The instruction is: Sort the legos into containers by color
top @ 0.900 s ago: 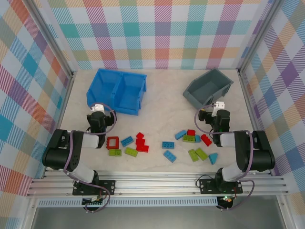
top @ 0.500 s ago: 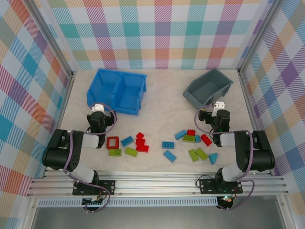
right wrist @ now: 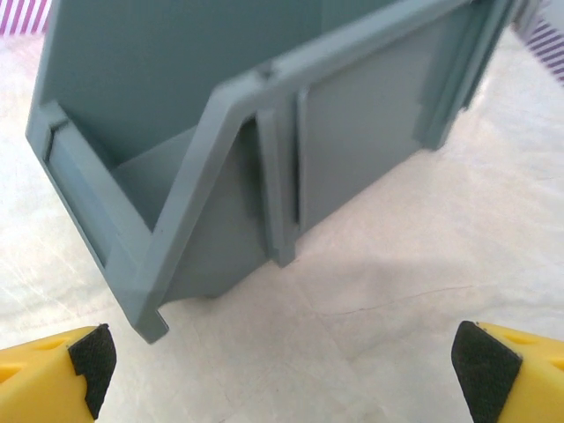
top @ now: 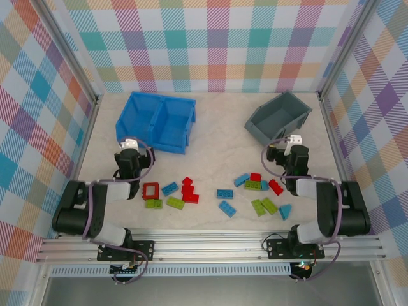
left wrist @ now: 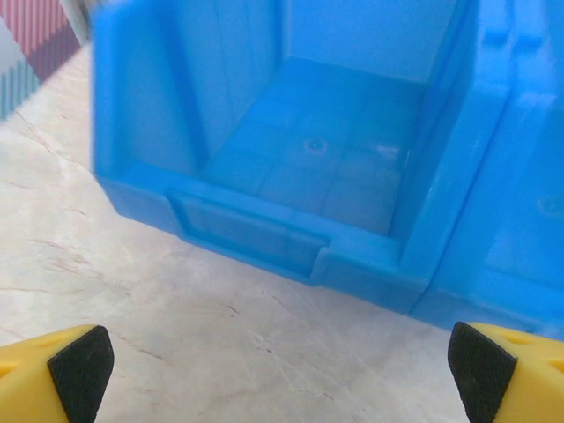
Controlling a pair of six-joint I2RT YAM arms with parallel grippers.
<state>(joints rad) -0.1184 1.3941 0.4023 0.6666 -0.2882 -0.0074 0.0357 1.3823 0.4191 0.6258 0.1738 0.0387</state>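
Nearest the rail, my left elbow [top: 69, 213] and right elbow [top: 354, 217] sit lower and wider than half a second ago, and both wrists have crept a touch forward toward the bins. Nothing on the table [top: 217, 153] has shifted. The legos [top: 224, 193] lie loose on it between my forearms, none in a bin. The red hollow frame [top: 151, 190] is beside my left forearm with blue, green and red bricks around it, two blue bricks lie in the middle, and a mixed cluster lies by my right forearm. My left gripper [left wrist: 280, 374] holds nothing, its jaws spread wide, with only the yellow, black-padded tips showing in the bottom corners of the wrist view. My right gripper [right wrist: 286, 361] is likewise parted and empty. From above, the wrist housings cover my fingers, so I cannot make them out there. Just ahead of the left gripper stands the blue bin [left wrist: 256, 233]. The view of it is soft, its left compartment is bare and its right one is cut off by the frame edge. Ahead of the right gripper sits the grey bin [right wrist: 352, 132], turned at an angle. Its top is cropped and most of its floor is hidden behind its own wall.
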